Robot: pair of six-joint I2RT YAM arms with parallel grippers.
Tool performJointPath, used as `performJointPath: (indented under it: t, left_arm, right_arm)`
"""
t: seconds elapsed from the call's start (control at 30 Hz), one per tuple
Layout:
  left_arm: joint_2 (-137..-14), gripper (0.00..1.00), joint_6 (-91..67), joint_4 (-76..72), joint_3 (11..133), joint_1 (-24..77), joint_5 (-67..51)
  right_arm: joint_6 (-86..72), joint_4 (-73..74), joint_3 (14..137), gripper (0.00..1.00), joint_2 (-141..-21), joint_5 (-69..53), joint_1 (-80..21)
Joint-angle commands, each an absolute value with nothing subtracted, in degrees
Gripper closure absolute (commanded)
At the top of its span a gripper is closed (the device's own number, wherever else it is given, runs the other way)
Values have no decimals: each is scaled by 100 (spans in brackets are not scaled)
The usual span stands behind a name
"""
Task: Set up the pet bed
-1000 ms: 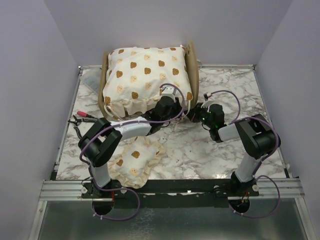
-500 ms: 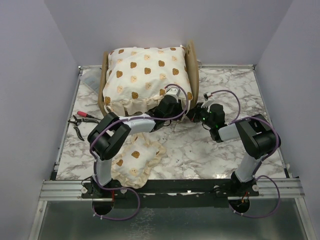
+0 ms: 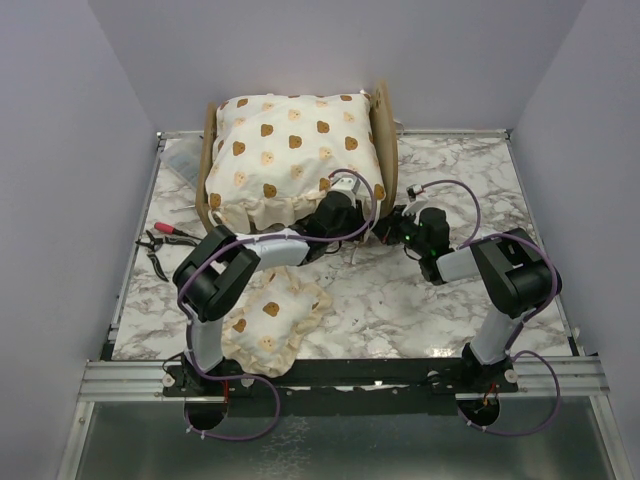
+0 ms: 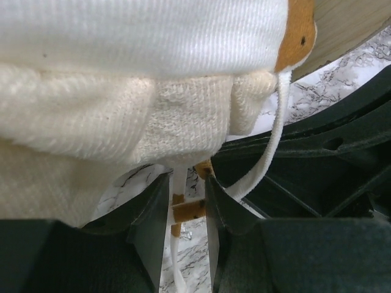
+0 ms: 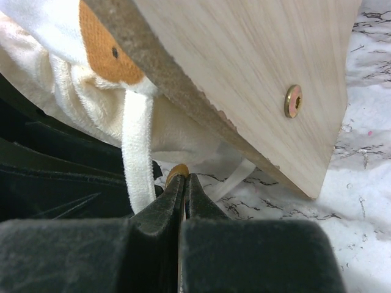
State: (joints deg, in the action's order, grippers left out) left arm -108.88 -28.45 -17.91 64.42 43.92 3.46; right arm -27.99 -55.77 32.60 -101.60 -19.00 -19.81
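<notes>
Marble table (image 3: 450, 290): pet bed (image 3: 386, 150) near corner just beyond both jaws.

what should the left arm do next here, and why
Probably close the left fingers on the white tie strap hanging between them. They stand apart on either side of it, not pinching it, just under the cushion corner by the wooden end of the pet bed.

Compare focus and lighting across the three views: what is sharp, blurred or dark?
Top external: even soft light, marble table sharp, faint shadows. Left wrist: cushion very close, slightly soft; left tool dark. Right wrist: pet bed plywood crisp; right tool dark and blurred.
</notes>
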Motion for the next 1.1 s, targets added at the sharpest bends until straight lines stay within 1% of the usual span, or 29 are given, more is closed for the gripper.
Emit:
performJointPath:
  t: [0.0, 0.3, 0.73, 1.07]
  left_arm:
    - [-10598, 68, -3005, -2039, 6284, 4390, 516]
    - [-10396, 68, -3251, -2372, 5983, 4391, 789]
    - [-10782, 67, -3296, -2573, 6181, 4386, 123]
    - [-10881, 70, -3266, -2434, 6084, 4390, 238]
  right_arm:
    - [-2690, -5702, 3268, 100, -10250, -2020, -1990]
    - [-2663, -5669, 3261, 100, -10246, -2008, -1990]
    - [-2691, -5750, 3270, 99, -10257, -2102, -1995]
    - [-2760, -5765, 3235, 99, -10231, -1983, -1993]
